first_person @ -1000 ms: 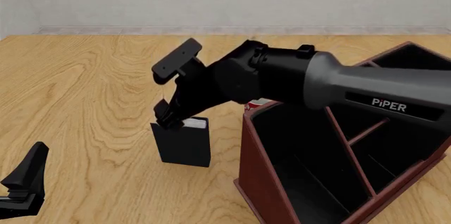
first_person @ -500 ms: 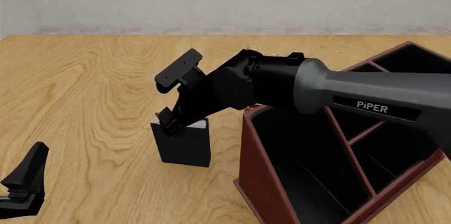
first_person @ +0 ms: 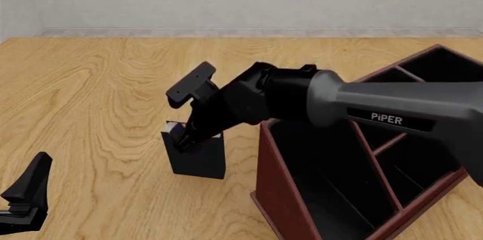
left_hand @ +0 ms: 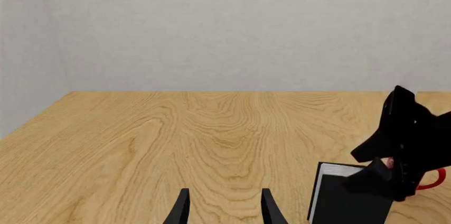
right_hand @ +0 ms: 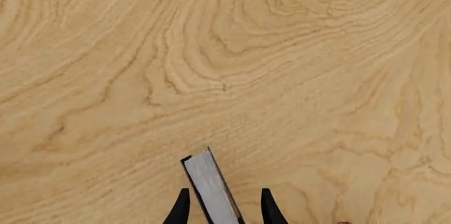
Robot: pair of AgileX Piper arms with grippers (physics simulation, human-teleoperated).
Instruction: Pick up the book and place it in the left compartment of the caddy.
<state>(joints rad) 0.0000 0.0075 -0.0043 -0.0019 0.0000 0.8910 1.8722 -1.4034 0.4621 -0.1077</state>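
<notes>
The black book (first_person: 198, 159) stands upright on the table, white page edge on top, just left of the reddish-brown caddy (first_person: 266, 163). My right gripper (first_person: 183, 140) is open and reaches down over the book's top. In the right wrist view its fingertips (right_hand: 181, 206) stand on either side of the book's white edge (right_hand: 208, 179), with a gap on each side. The caddy's long left compartment (first_person: 324, 192) is black-lined and holds nothing. My left gripper (first_person: 26, 192) is open and empty at the near left; its view shows the book (left_hand: 349, 200) off to one side.
The red handle of a cup (left_hand: 431, 183) shows behind the book in the left wrist view; the right arm hides the cup in the front view. The caddy's smaller divided sections (first_person: 422, 155) lie to the right. Bare wooden table (first_person: 90, 93) stretches left of the book.
My right gripper has moved down and slightly toward the book, so its fingers now straddle the book's top. The book and the left arm have not moved.
</notes>
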